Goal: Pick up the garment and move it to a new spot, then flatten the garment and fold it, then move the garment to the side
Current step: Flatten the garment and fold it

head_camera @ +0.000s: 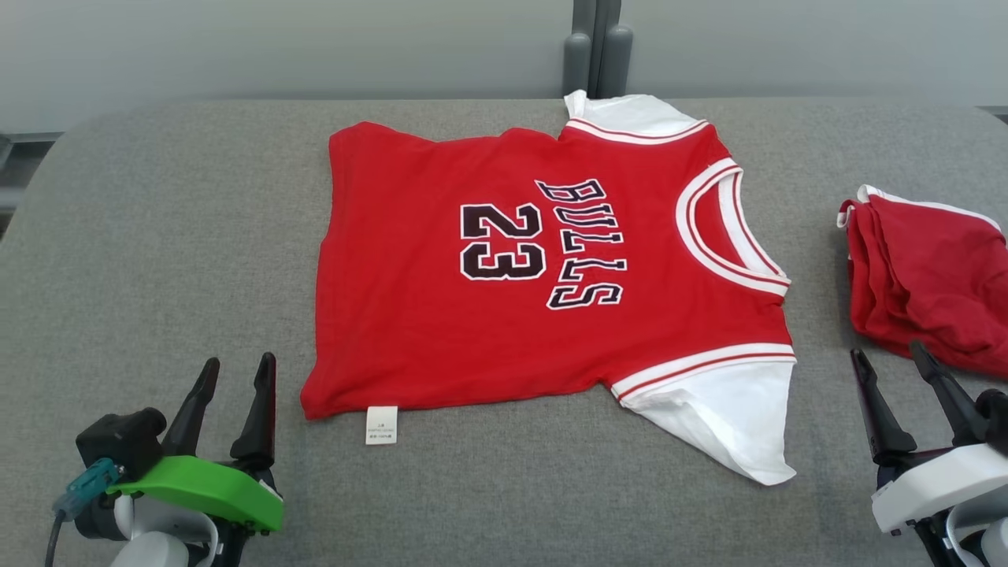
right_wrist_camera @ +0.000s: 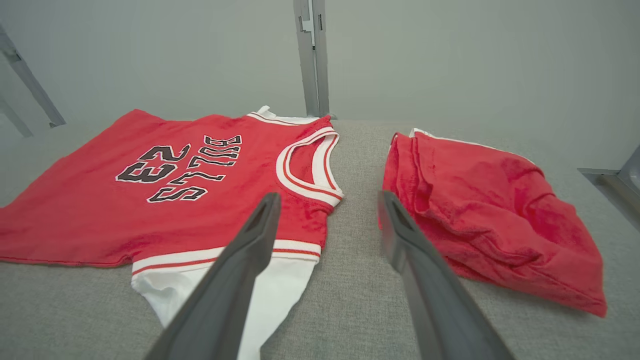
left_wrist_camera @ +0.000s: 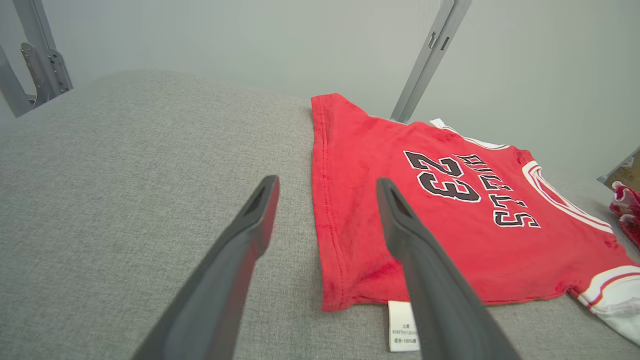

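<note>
A grey fabric-covered surface runs back to a pale wall, and the garment lies spread across its middle, print up, collar toward the robot's right and hem toward its left. It looks mostly flat, which suits folding, though the far sleeve bunches at the back edge and the near sleeve splays loose. The left claw hovers released just off the hem corner by the white label; the right claw hangs released beside the near sleeve, grasping nothing. They are likely stationed at either end to begin a fold. A second red bundle sits apart at the right, probably set aside
</note>
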